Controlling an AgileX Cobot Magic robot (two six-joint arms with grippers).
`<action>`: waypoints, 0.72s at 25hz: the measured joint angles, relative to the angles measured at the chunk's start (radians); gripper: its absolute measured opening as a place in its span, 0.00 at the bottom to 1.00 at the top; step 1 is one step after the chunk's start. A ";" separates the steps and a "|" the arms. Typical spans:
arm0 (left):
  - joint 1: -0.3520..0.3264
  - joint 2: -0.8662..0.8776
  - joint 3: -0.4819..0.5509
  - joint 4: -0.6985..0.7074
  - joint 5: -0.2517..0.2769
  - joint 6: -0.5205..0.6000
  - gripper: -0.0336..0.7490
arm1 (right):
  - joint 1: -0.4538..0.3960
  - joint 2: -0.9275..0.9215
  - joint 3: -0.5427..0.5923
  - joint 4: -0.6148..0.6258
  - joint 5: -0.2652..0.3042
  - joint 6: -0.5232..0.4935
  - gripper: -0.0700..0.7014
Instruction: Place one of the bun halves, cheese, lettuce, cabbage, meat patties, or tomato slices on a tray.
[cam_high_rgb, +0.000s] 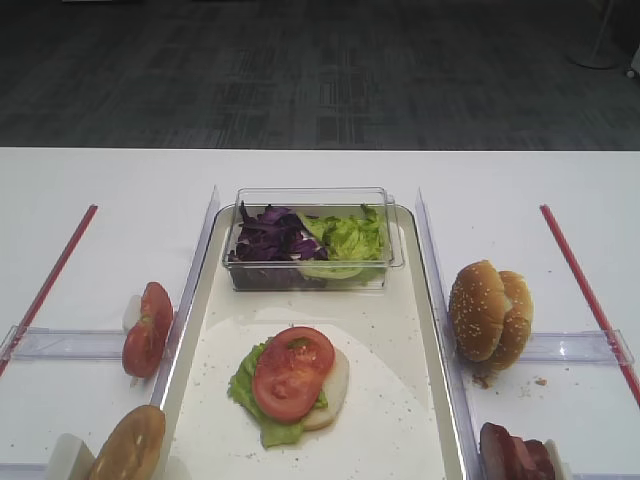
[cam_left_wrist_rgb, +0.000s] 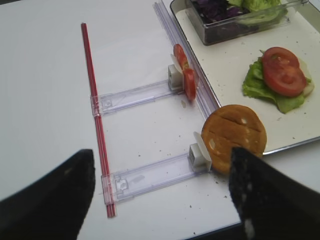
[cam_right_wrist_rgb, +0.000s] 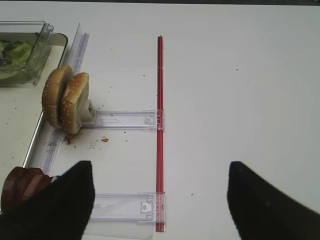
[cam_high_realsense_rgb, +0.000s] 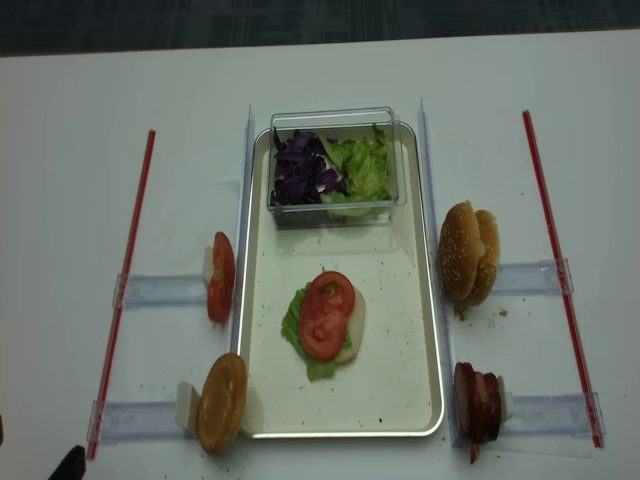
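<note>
On the cream tray (cam_high_rgb: 395, 400) lies a stack: a pale bun half (cam_high_rgb: 337, 385), lettuce (cam_high_rgb: 245, 388) and two tomato slices (cam_high_rgb: 292, 372) on top. More tomato slices (cam_left_wrist_rgb: 186, 75) stand in a clear holder left of the tray. A toasted bun half (cam_left_wrist_rgb: 234, 136) stands in the nearer left holder. My left gripper (cam_left_wrist_rgb: 160, 197) hangs open above that holder, its right finger (cam_left_wrist_rgb: 270, 200) just in front of the bun, holding nothing. Over the right side, my right gripper (cam_right_wrist_rgb: 157, 200) is open and empty, with meat patties (cam_right_wrist_rgb: 22, 186) to its left and sesame bun halves (cam_right_wrist_rgb: 65, 98) farther ahead.
A clear plastic box (cam_high_rgb: 310, 272) at the tray's far end holds purple cabbage (cam_high_rgb: 270, 238) and green lettuce (cam_high_rgb: 350, 238). Red strips (cam_high_rgb: 50, 280) (cam_high_rgb: 585, 290) run along both outer sides, joined to clear holder rails (cam_right_wrist_rgb: 125, 120). Crumbs dot the tray and table.
</note>
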 joint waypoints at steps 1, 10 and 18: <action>0.000 0.000 0.000 0.000 0.000 0.000 0.69 | 0.000 0.000 0.000 0.000 0.000 0.000 0.83; 0.000 0.000 0.000 0.000 0.000 0.000 0.69 | 0.000 0.000 0.000 0.000 0.000 0.000 0.83; 0.000 -0.002 0.000 0.000 0.000 0.000 0.69 | 0.000 0.000 0.000 0.000 0.000 0.000 0.83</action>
